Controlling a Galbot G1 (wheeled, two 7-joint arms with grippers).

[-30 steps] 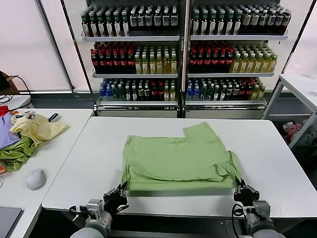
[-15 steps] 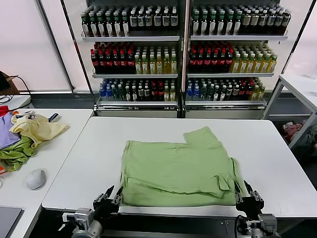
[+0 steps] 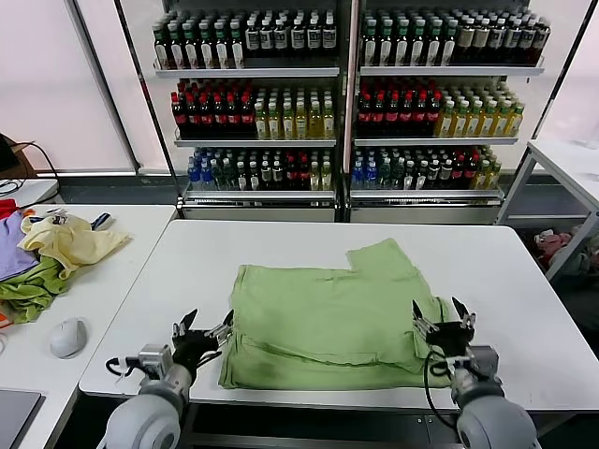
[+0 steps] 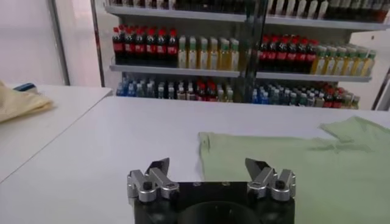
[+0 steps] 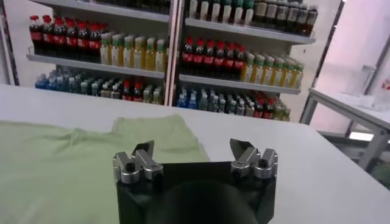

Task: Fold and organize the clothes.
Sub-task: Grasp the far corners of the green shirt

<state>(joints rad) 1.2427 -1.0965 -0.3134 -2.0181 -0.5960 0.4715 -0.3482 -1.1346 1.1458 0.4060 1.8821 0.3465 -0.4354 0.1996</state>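
Observation:
The light green shirt (image 3: 332,318) lies folded flat on the white table (image 3: 524,281), its front hem close to the table's near edge. One sleeve sticks out at the back right. My left gripper (image 3: 206,327) hovers open just left of the shirt's front left corner, holding nothing. My right gripper (image 3: 440,318) is open over the shirt's front right corner, also with nothing in it. In the left wrist view the open left gripper (image 4: 208,164) faces the shirt (image 4: 292,164). In the right wrist view the open right gripper (image 5: 192,146) looks across the shirt (image 5: 61,158).
A side table (image 3: 140,220) at the left carries a pale yellow garment (image 3: 70,243), purple and darker green garments (image 3: 23,285) and a grey mouse (image 3: 67,337). Bottle shelves (image 3: 346,140) stand behind the table. Another white table (image 3: 571,164) is at the far right.
Both grippers opened and let go of the shirt's front hem. They rose from the table's front edge. The shirt's hem now lies nearer that edge.

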